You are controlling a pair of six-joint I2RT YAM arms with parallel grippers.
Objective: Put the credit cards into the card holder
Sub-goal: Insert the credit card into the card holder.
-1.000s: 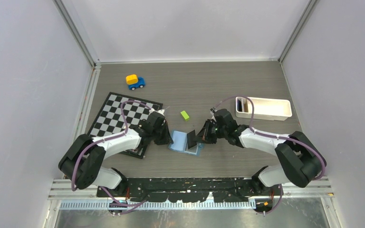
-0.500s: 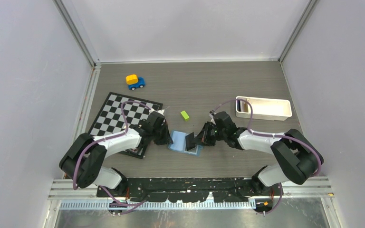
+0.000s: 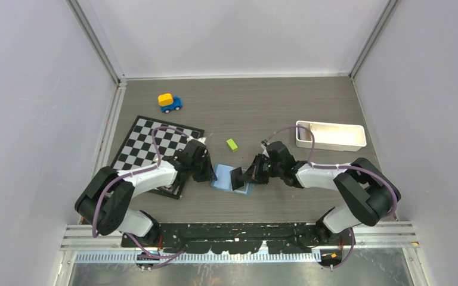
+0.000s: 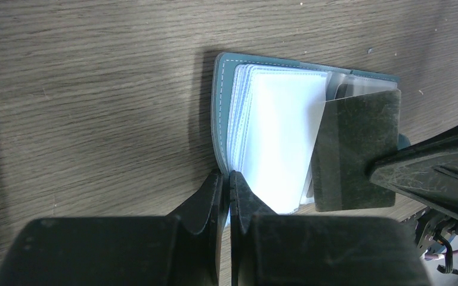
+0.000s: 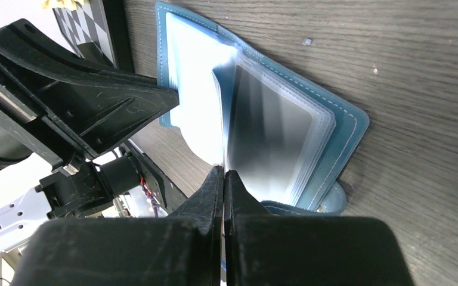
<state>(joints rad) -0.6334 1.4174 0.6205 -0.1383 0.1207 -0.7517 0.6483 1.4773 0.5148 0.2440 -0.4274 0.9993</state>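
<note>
Two grippers meet at the open card holder point(image 3: 222, 177) in the overhead view. It lies flat on the table's middle, between the checkerboard point(image 3: 149, 146) and the white tray point(image 3: 334, 143), with a lime-green block point(image 3: 232, 144) just behind it. The left gripper point(image 3: 210, 174) sits at the holder's left edge. The right gripper point(image 3: 247, 176) holds a dark credit card point(image 3: 237, 177) standing tilted over the right half.

From the left wrist, the jaws are clenched together at the near edge of the teal cover, apparently pinning it. The clear sleeves point(image 4: 274, 137) fan up from the spine, and the card's leading corner overlaps their right margin.

From the right wrist, the jaws are clamped thinly on the card, which reads edge-on as a thin line standing up from the sleeves. Whether its edge is already inside a pocket mouth cannot be told.

To do this insertion well, the left arm should probably keep the cover pressed flat. The right arm should then bring the card's edge square to one sleeve opening and slide it in parallel with the page. It should let go only once most of the card is seated. Pushing at a skew would likely buckle a sleeve or drag the holder.
</note>
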